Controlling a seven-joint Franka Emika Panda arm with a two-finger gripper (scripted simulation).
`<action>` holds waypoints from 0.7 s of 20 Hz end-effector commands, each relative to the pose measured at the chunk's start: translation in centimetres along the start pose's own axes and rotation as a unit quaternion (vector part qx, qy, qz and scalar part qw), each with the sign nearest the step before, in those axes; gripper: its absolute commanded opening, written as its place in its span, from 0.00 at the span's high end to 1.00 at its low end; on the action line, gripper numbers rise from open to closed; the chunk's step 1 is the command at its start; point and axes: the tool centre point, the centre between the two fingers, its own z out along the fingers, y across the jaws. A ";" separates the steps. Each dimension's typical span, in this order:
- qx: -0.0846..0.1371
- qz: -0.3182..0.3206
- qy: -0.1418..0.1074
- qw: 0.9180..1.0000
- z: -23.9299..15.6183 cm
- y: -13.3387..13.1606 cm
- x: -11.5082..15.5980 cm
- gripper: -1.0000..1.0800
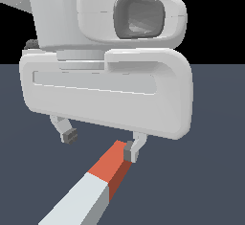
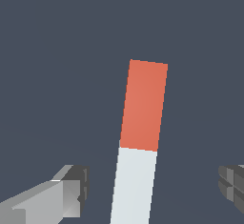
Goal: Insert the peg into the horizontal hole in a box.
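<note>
Gripper (image 1: 100, 145) spread wide, holding nothing | peg (image 2: 138, 142) lies flat on floor between my fingers (image 2: 71, 189), below them | I'd centre over it, descend squarely, then close | box unseen

The light on me is even and soft, coming mostly from above: my white casing (image 1: 105, 90) shades gently toward its lower edge, without glare. The peg (image 1: 98, 183) shows a bright top and 1 darker side face. The table (image 1: 215, 181) stays flat, dim slate, with no clear cast shadows. Edges look coarse and pixelated.
</note>
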 end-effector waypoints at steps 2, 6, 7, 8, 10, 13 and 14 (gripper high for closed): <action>0.001 0.038 0.000 0.999 1.7 -0.5 -3.3 0.04; 0.002 0.059 0.000 0.998 2.7 -0.8 -5.1 0.04; 0.002 0.061 0.000 0.998 2.7 -0.9 -5.2 0.04; 0.002 0.061 0.001 0.998 2.8 -0.9 -5.2 0.04; 0.003 0.060 0.000 0.998 2.7 -0.9 -5.2 0.04; 0.003 0.060 0.000 0.998 3.0 -0.9 -5.2 0.04; 0.003 0.060 0.000 0.998 3.3 -0.9 -5.2 0.04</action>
